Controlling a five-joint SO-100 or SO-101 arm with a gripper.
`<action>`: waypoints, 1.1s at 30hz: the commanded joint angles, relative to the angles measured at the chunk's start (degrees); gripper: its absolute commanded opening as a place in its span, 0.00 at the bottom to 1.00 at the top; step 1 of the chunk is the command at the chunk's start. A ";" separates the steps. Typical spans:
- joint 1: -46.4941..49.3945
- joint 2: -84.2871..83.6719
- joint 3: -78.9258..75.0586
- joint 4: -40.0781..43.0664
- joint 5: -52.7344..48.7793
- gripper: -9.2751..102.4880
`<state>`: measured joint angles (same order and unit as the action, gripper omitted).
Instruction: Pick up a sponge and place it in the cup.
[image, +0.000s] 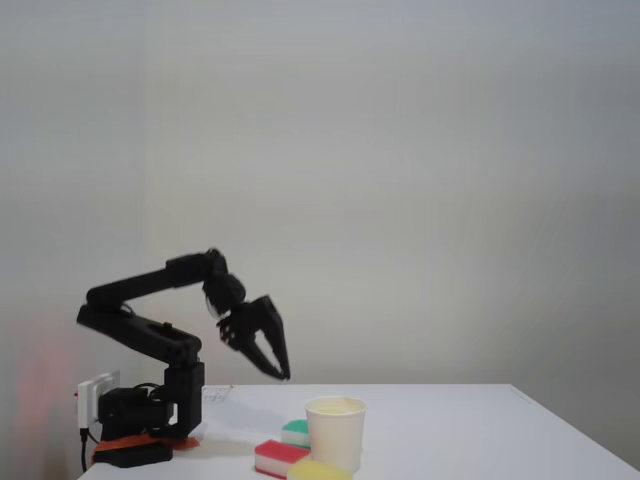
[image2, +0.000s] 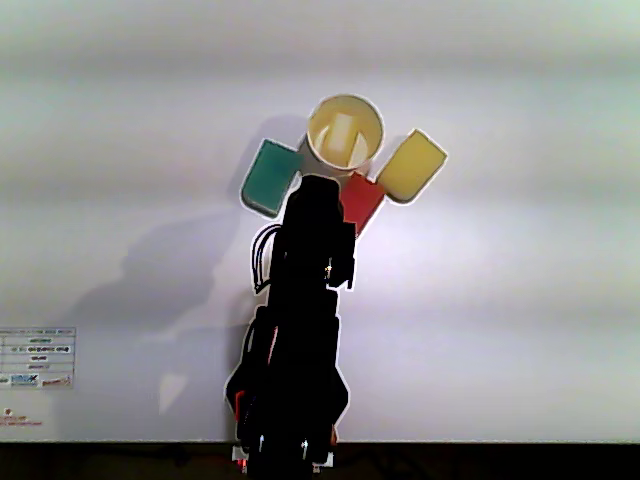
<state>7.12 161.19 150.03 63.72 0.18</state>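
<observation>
I'm seeing the sponge (image2: 343, 139) lying inside the cup (image2: 372, 112) in the other view, a pale block standing on end against the inner wall, its long axis running roughly twelve to six. So I'm judging the placing done. In the fixed view my gripper (image: 272, 362) is hanging in the air with its fingers slightly apart, gripping nothing, and the cup (image: 335, 432) is sitting at about five o'clock from the fingertips, well below them. The red-topped sponge (image: 279, 455), yellow sponge (image: 318, 470) and green sponge (image2: 270, 177) are lying around the cup's base.
</observation>
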 joint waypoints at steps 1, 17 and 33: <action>0.26 7.56 6.15 -0.62 -1.05 0.08; 0.79 25.66 25.14 1.05 -1.32 0.08; 1.14 25.75 27.07 14.85 0.62 0.08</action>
<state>7.82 185.98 177.45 74.53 -0.35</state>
